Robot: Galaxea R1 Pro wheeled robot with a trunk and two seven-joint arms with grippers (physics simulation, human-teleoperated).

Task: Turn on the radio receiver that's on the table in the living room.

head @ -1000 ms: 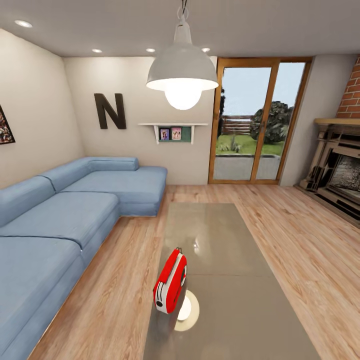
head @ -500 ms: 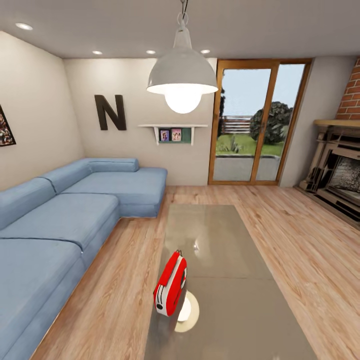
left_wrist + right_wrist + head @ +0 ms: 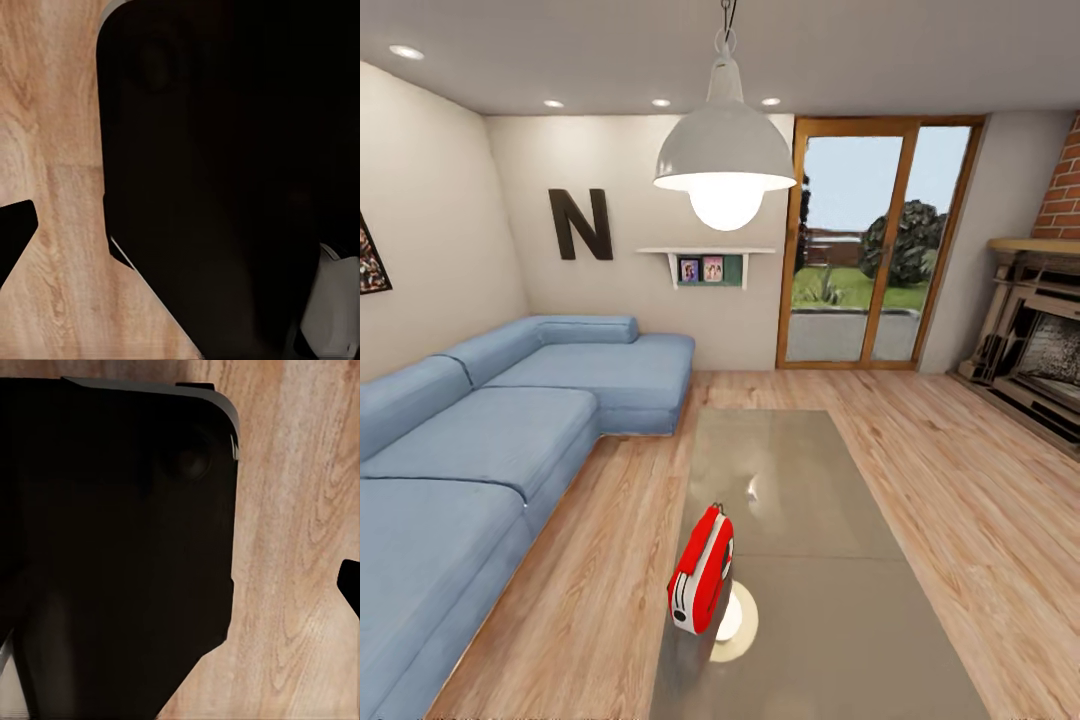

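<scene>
We saw the radio receiver (image 3: pixel 701 584) upright near the coffee table's (image 3: pixel 810 560) near-left edge, within easy reach; we could not tell either end effector's state.

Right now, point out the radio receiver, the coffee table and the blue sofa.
radio receiver (image 3: pixel 701 583): head view, on its red side face.
coffee table (image 3: pixel 830 600): head view, on bare glossy top right of the radio.
blue sofa (image 3: pixel 480 440): head view, on a seat cushion.

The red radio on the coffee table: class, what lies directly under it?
The radio receiver stands on the table, on its glossy grey-beige top near the left edge. Beside its base lies the bright reflection of the hanging lamp. The tabletop beneath the radio is covered.
</scene>
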